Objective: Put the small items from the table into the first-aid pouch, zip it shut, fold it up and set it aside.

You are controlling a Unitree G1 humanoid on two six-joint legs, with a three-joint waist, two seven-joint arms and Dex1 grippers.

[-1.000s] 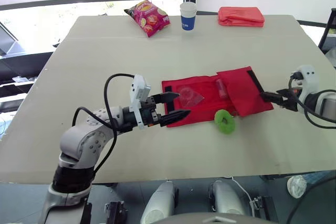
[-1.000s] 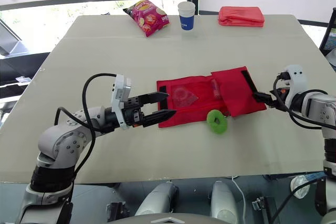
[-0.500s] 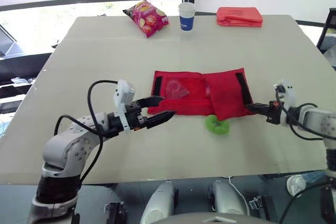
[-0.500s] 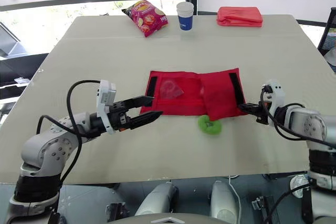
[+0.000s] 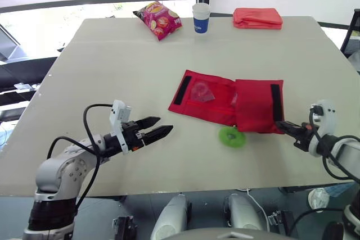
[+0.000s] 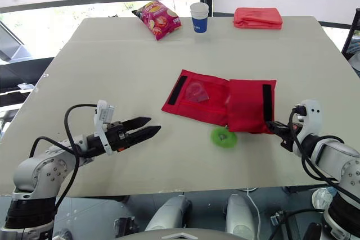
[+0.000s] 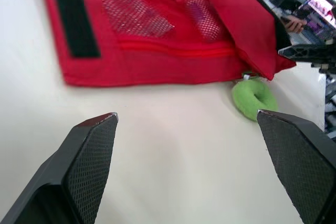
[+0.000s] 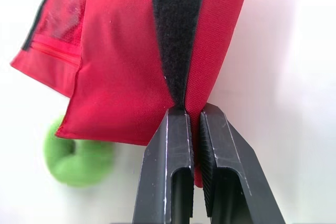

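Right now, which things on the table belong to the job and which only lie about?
Job: first-aid pouch, green ring by it, right gripper shut on its edge, left gripper open.
Lying about: chip bag, paper cup, folded red cloth.

The red fabric first-aid pouch (image 5: 225, 102) lies flat mid-table. Its right panel is folded over with a black strip (image 5: 276, 102) on top, and its left panel lies open, showing a mesh pocket (image 5: 209, 95) with a clear packet (image 5: 201, 90) inside. The right gripper (image 5: 279, 123) pinches its right edge. A green ring (image 5: 236, 139) lies on the table just beside the pouch's near edge.
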